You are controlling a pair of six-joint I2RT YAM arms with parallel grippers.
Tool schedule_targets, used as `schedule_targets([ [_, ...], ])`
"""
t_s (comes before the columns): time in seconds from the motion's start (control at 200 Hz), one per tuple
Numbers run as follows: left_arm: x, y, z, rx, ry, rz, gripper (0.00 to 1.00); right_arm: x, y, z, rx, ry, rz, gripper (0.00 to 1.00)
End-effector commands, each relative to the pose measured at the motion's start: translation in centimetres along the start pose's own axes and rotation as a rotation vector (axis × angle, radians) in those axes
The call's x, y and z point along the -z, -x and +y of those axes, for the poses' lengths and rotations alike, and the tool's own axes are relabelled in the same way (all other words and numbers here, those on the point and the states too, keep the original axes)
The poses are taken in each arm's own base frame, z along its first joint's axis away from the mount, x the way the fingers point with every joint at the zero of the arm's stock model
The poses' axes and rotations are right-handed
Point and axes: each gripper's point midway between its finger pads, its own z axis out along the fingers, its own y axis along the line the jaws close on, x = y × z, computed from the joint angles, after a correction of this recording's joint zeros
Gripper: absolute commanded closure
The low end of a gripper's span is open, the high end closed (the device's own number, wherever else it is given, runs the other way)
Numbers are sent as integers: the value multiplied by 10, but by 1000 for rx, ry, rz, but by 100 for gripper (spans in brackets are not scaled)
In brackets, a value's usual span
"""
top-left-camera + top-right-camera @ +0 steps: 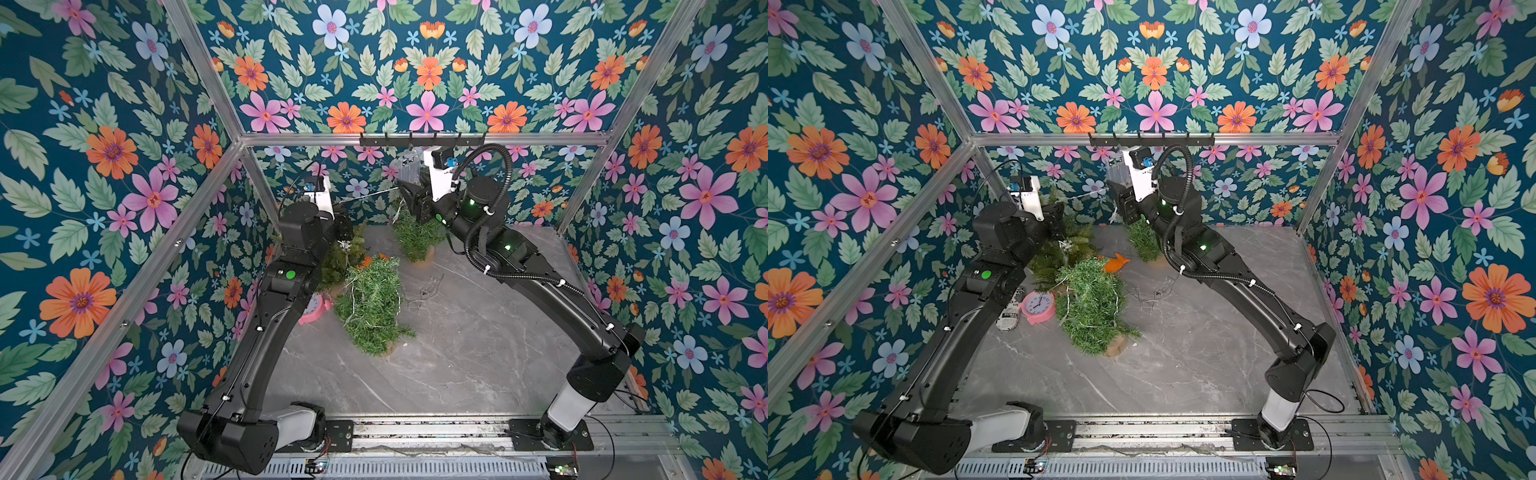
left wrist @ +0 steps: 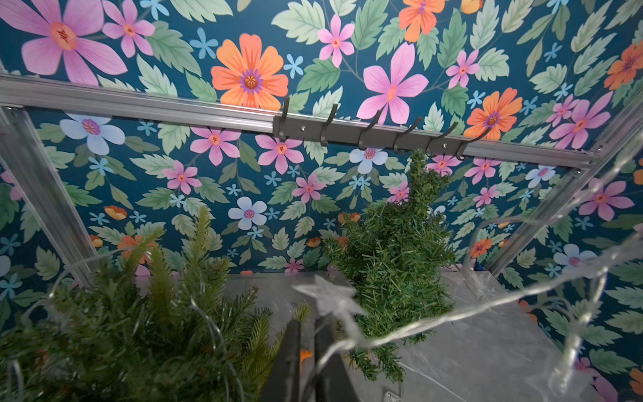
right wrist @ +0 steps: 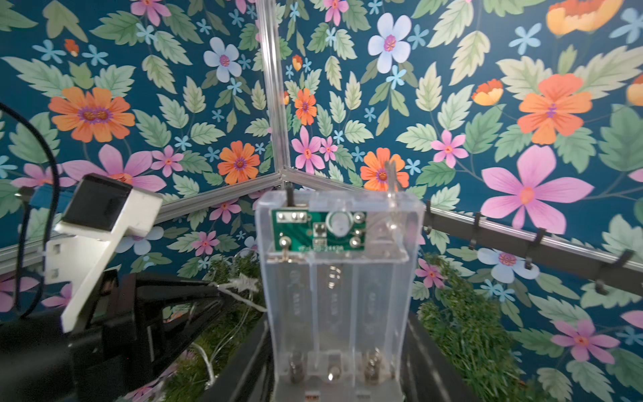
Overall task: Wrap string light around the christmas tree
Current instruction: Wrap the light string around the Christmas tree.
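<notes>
String light (image 2: 431, 321): we see thin strand spanning between both grippers at far side, above table (image 1: 457, 365); star bulb (image 2: 327, 296) just past left gripper (image 2: 308, 325); left fingers (image 2: 290, 358) narrowly apart, strand draped across one; right gripper (image 3: 337, 318) raised far centre, right fingers (image 3: 243, 358) clamped on clear battery box (image 3: 334, 271); we note more strands over middle christmas tree (image 1: 370, 303), loose loops (image 1: 428, 291) on table just right; pink clock (image 1: 1038, 307) left of middle tree; second tree (image 1: 415, 239) far; third tree (image 1: 338, 259) below left gripper.

Thin string light (image 2: 412, 327) drapes over the green, standing christmas tree (image 1: 1090, 307).
</notes>
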Motion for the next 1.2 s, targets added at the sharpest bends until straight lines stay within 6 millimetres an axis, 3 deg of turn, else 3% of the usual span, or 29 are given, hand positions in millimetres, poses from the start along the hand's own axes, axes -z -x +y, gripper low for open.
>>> schedule_targets([
  [0.0,-2,-4,-19,9,-108,37,68,9,16,-18,-35,-62,-71,82],
  [0.03,-2,-5,-21,12,-122,44,62,16,21,-22,-42,-70,-82,82],
  [0.15,1,-3,-28,16,-160,40,41,24,7,-38,-61,-112,-61,82],
  [0.285,11,1,-29,31,-167,19,26,34,-12,-58,-80,-168,-27,82],
  [0.375,20,5,-35,37,-198,2,22,40,-24,-70,-98,-192,-4,82],
  [0.575,38,2,-57,65,-334,20,25,45,-33,-85,-118,-230,18,82],
  [0.665,37,-7,-59,79,-352,63,33,43,-29,-86,-116,-232,16,82],
  [0.815,33,-26,-62,87,-372,145,30,36,-20,-84,-125,-216,4,82],
  [0.99,31,-42,-65,93,-394,202,26,25,4,-76,-170,-162,-69,82],
  [1.07,34,-36,-61,92,-373,183,26,21,8,-74,-181,-147,-89,82],
  [1.195,45,-16,-49,94,-295,95,25,14,-4,-79,-159,-178,-68,82],
])
